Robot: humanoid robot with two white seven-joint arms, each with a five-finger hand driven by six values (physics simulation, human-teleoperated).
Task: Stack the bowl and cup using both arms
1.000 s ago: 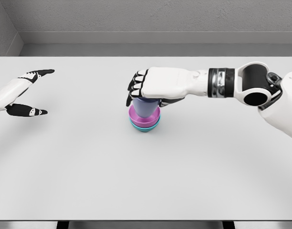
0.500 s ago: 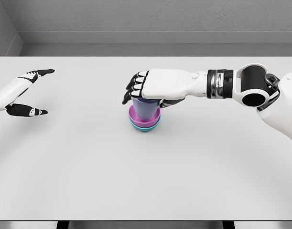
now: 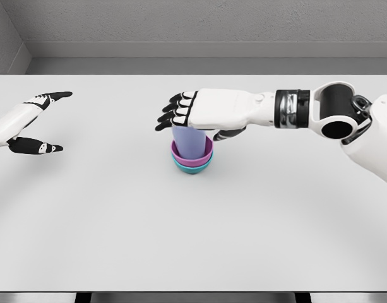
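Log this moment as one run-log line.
right hand: open above lavender cup | cup: upright in pink bowl, nested in teal bowl | left hand: open, far left

A single head view looks down and forward from above the near edge of the bench (image 3: 193, 240), taking in nearly its whole top (grey back wall (image 3: 199, 22) beyond), arms entering from both sides.

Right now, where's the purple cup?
The purple cup stands in the pink bowl, itself nested in the teal bowl, mid-table, beneath the right hand.
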